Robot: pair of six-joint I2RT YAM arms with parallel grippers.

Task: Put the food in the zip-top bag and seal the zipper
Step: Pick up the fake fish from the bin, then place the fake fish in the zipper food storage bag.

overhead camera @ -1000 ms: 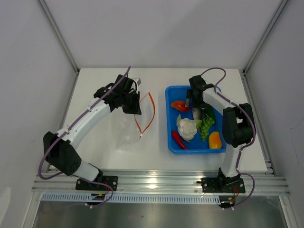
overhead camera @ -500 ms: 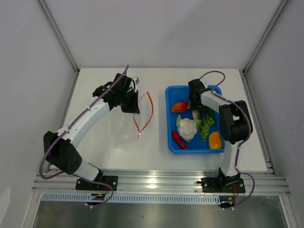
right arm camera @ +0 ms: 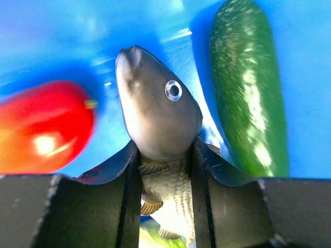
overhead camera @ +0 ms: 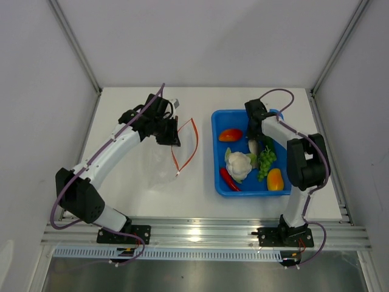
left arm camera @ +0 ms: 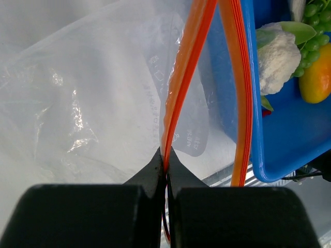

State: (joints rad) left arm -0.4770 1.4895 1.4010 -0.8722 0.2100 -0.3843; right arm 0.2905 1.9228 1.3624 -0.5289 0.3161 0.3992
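The clear zip-top bag (overhead camera: 163,163) (left arm camera: 77,103) lies left of the blue tray, its mouth held up. My left gripper (overhead camera: 172,136) (left arm camera: 166,164) is shut on one side of the red-orange zipper (overhead camera: 194,143) (left arm camera: 183,77); the other side arcs free. My right gripper (overhead camera: 253,131) (right arm camera: 164,155) is low inside the tray, its jaws closed against both flanks of a grey-white toy fish (right arm camera: 155,108) (overhead camera: 251,146). A red-orange mango (right arm camera: 41,132) (overhead camera: 230,134) lies to its left and a dark green cucumber (right arm camera: 248,88) to its right.
The blue tray (overhead camera: 217,182) (left arm camera: 279,129) also holds a white cauliflower (overhead camera: 239,164) (left arm camera: 276,57), a red chili (overhead camera: 229,178), green grapes (overhead camera: 266,159) and an orange-yellow mango (overhead camera: 275,179) (left arm camera: 316,80). White walls enclose the table on three sides.
My right gripper has closed its jaws on the fish in the tray. The left arm holds the bag's mouth almost where it was.
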